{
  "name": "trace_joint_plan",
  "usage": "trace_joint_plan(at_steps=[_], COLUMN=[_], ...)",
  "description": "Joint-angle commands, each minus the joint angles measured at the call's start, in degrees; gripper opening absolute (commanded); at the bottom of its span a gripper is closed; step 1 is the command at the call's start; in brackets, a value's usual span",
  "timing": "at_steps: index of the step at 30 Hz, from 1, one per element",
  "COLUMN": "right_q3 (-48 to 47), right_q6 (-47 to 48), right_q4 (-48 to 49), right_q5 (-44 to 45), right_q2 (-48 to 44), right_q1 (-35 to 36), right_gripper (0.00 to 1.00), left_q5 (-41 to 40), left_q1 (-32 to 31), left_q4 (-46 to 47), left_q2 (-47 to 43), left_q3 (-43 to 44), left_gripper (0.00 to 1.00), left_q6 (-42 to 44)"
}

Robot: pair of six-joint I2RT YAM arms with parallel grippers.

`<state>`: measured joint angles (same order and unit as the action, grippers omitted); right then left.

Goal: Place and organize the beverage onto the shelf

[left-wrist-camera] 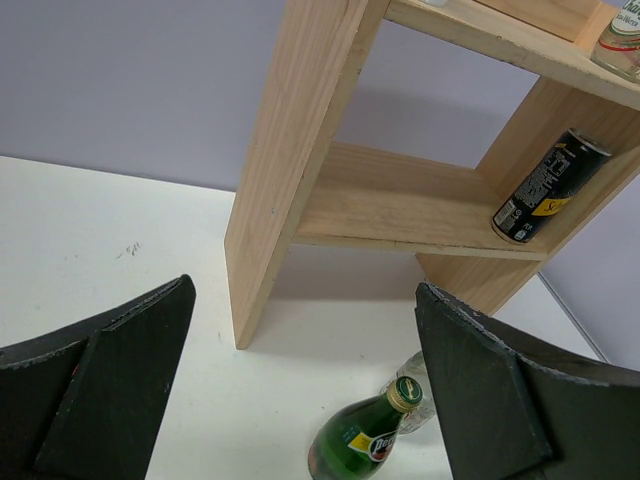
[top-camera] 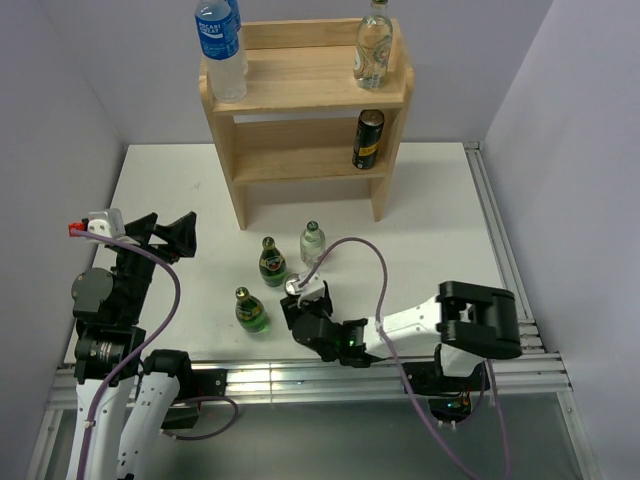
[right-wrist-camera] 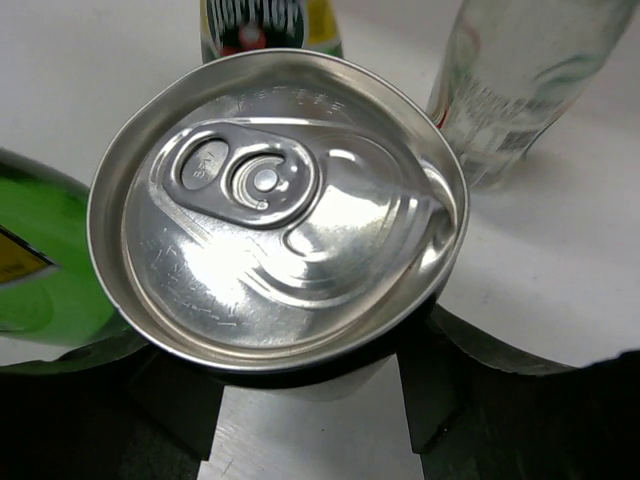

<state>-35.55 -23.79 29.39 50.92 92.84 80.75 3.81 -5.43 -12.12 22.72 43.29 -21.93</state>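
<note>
Right gripper clamped on can; lifting askew could topple the clear bottle just beside it.

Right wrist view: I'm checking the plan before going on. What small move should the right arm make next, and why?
Probably lift the can straight up, once the grip is firm. The right gripper straddles it, but a green bottle and a clear bottle stand close alongside, so swinging sideways towards the shelf risks knocking them.
</note>
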Motion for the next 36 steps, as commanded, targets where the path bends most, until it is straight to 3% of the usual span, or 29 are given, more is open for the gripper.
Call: trace_joint_plan(at_steps=[1,8,13,23,36], right_q3=[-4.7,-13.6,-20.4,-36.9,-46.8], right_q6=[2.9,13.3,18.6,22.2,22.5], right_q4=[-0.8,-7.7,-9.7,-14.5,-15.4], right_q5=[6.5,9.5,5.1,-4.9,-9.1], right_q2=[-10.6,-20.4,-21.7,-12.0,-0.8], right_q1=[0.4,-0.9,-7.6,-24.9,-35.2], right_gripper=[0.0,0.0,0.0,0.0,0.0], left_q5=[0.9,0.6,0.4,0.2,1.3], left_q1=[0.3,0.3,0.4,0.4,0.4], left_q4=[1.0,1.0,1.0,0.7,1.0], left_q2=[-0.3,-0.8,-1.0,-1.1,-1.0], left_q3=[0.0,0.0,0.0,0.0,0.0], left_gripper=[0.99,0.99,0.99,0.99,0.99], left_q6=[0.4,0.5,0.5,0.5,0.4])
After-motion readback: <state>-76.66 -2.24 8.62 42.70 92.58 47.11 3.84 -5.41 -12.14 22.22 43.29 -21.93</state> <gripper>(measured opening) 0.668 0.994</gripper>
